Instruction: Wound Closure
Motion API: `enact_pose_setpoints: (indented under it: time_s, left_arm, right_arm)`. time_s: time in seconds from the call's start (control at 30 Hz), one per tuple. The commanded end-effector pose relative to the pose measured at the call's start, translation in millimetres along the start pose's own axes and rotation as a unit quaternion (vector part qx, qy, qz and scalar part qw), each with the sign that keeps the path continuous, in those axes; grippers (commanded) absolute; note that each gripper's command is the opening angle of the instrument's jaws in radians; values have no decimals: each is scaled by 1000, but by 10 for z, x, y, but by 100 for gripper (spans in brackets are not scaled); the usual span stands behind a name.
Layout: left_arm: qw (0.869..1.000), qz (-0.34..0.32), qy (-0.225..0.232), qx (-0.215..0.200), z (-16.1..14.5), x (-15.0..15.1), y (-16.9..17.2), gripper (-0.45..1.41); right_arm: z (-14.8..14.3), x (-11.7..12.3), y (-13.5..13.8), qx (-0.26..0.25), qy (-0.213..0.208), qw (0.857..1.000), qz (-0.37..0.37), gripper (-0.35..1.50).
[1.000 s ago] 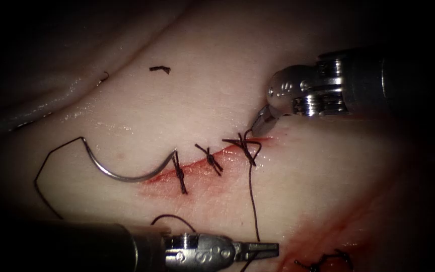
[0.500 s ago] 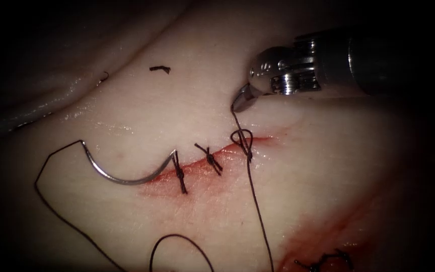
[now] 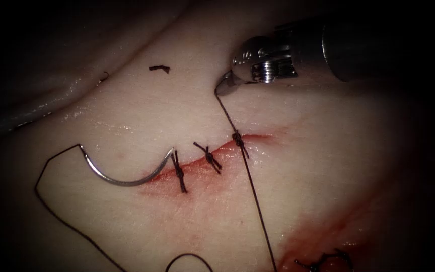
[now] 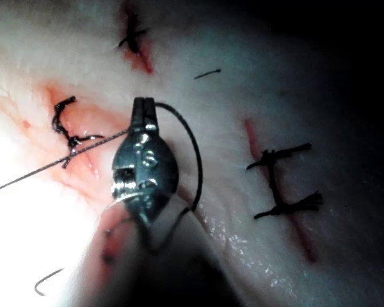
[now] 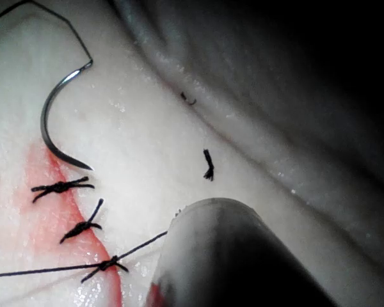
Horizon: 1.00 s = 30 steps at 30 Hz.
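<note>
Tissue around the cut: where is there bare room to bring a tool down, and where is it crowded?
Bare: the tissue right of the taut thread, and the patch between the cut thread end and the needle. Crowded: along the cut, with three knots, the needle lying free at its left end, and the right claw holding the thread above the rightmost knot.

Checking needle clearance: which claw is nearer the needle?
Cannot tell. Right claw holds thread up right of the free needle lying left of the cut. Left claw holds thread elsewhere.
</note>
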Motion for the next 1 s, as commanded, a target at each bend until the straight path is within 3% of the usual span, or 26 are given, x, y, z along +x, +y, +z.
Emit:
enact_pose_setpoints:
  time_s: [0.03,0.4,0.7,0.8,1.0]
  left_arm:
    - [1000,1,2,-3,9,-5,8,-45]
    - [999,-10,9,-36,44,-12,49,-45]
    - [999,-12,10,-49,60,-23,59,-45]
    - [998,-11,12,-57,57,-20,57,-45]
    - [999,-18,9,-29,26,9,34,-45]
  right_arm:
    - [7,3,1,1,1,1000,-2,-35]
    - [4,-2,4,-6,-3,1000,2,-35]
    - [10,1,7,-18,-11,1000,0,-35]
    - [13,2,5,-16,-7,1000,-1,-35]
    - [15,3,-8,-8,30,999,-17,-35]
